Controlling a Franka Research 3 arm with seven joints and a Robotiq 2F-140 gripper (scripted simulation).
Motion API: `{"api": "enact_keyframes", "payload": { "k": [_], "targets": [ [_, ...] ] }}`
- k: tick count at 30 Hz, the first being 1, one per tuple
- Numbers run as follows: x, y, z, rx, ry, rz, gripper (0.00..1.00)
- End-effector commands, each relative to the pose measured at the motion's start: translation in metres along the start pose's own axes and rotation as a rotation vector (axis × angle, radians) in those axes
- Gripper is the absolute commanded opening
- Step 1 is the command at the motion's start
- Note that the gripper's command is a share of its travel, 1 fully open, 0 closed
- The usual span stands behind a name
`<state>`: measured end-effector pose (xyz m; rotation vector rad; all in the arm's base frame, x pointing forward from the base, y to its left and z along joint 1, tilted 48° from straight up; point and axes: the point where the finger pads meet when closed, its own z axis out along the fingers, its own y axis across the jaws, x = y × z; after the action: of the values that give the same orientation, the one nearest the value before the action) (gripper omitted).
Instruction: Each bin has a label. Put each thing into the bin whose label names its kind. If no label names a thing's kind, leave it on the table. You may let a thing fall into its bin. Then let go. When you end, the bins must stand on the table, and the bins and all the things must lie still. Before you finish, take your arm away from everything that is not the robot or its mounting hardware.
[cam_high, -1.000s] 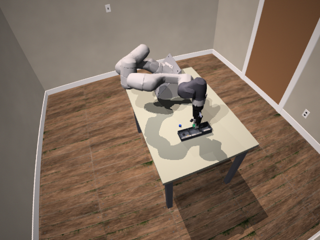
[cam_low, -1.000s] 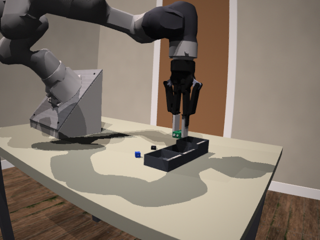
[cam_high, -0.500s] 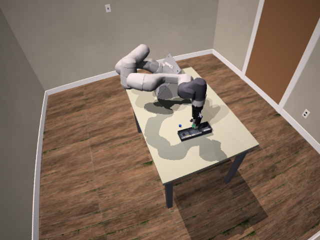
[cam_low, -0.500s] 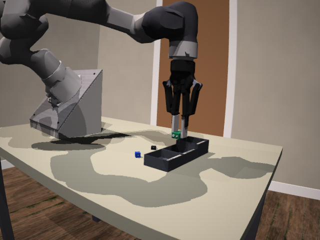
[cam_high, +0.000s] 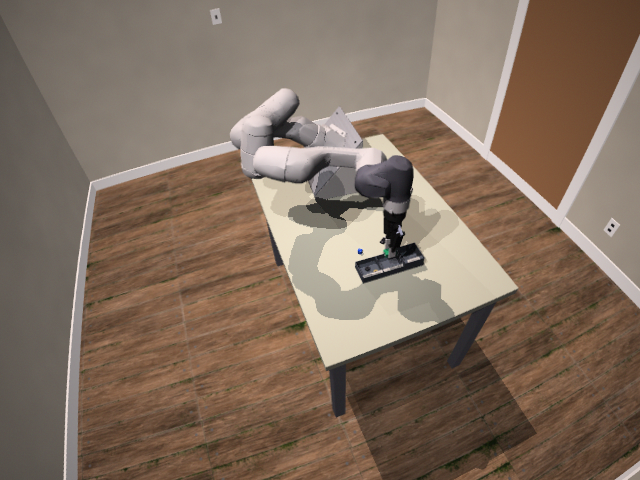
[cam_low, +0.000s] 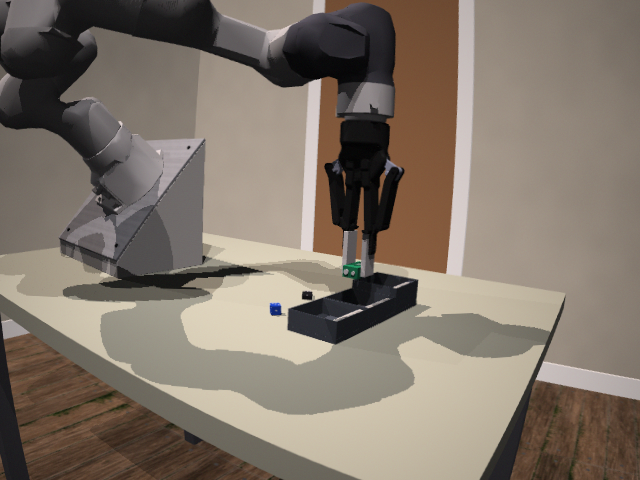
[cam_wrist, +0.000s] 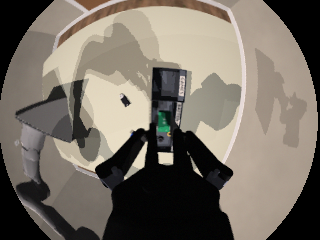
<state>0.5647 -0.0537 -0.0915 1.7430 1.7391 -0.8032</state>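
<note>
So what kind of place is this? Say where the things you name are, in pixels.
Probably a plain room set up as a robot work area: a robot arm (cam_high: 305, 162) (cam_low: 325, 49) bolted over a table (cam_high: 382, 330) (cam_low: 310, 439), wood-plank floor (cam_high: 155, 310), and a brown door panel (cam_high: 563, 77) (cam_low: 418, 222).

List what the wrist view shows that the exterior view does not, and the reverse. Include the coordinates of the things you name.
Only wrist: the readable GAMES label (cam_high: 413, 259) (cam_wrist: 182, 86), plus a small yellow item (cam_high: 375, 271) (cam_wrist: 169, 134) and a dark round item (cam_high: 367, 268) (cam_wrist: 160, 138) inside an end bin.

Only exterior: pale spots (cam_low: 352, 272) on the green block's side.

Both: the gripper (cam_high: 391, 251) (cam_low: 358, 268) (cam_wrist: 164, 120) gripping the green block (cam_high: 386, 252) (cam_low: 351, 266) (cam_wrist: 164, 121), and a small black object (cam_high: 382, 240) (cam_low: 307, 295) (cam_wrist: 125, 100) on the table beside the bins (cam_high: 392, 273) (cam_low: 312, 328) (cam_wrist: 153, 85).
</note>
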Motion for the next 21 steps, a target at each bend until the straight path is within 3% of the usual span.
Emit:
{"api": "enact_keyframes", "payload": {
  "k": [1,21],
  "targets": [
    [-0.001,-0.001,0.008,0.002,-0.001,-0.008,0.13],
    [-0.001,-0.001,0.044,0.002,-0.001,-0.008,0.13]
  ]
}}
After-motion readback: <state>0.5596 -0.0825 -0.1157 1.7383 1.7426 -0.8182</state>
